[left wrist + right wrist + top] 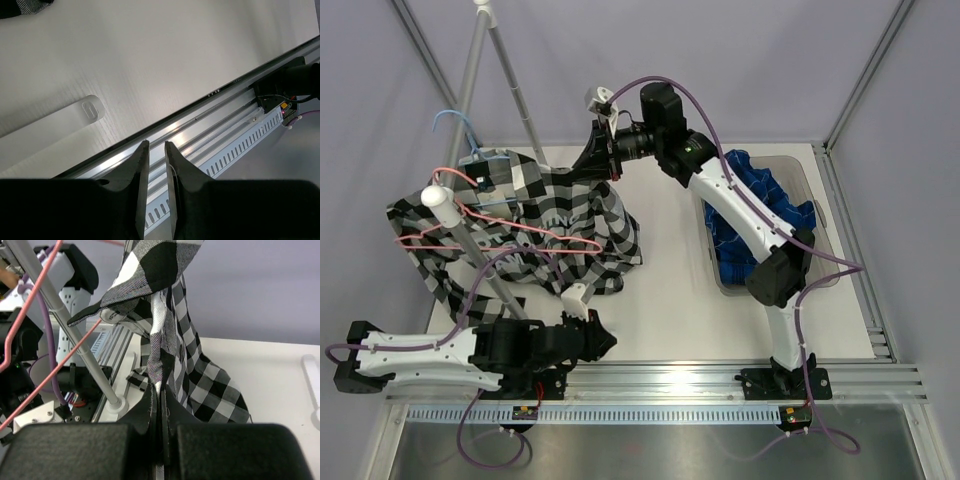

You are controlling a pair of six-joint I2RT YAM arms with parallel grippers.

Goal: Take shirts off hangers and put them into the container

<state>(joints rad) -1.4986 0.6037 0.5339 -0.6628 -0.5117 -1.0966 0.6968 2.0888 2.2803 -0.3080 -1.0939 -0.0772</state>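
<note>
Right gripper (159, 390): jaws pinched together on a fold of the checked shirt (200, 385), pink hanger (510, 232) lying across that shirt. Left gripper (154, 150): jaws slightly apart, empty, over the table's near rail (220, 125). Blue shirt (760, 180): inside container (798, 165).

I see a white surface (660, 320) with a metal rail (650, 378) along its near edge. The container (812, 180) stands on the surface at the far right. At the left, the lower folds of the checked shirt (590, 250) rest on it. The rack pole's foot (118, 403) sits beside the shirt. A clear flat strip (75, 112) lies near the rail.
</note>
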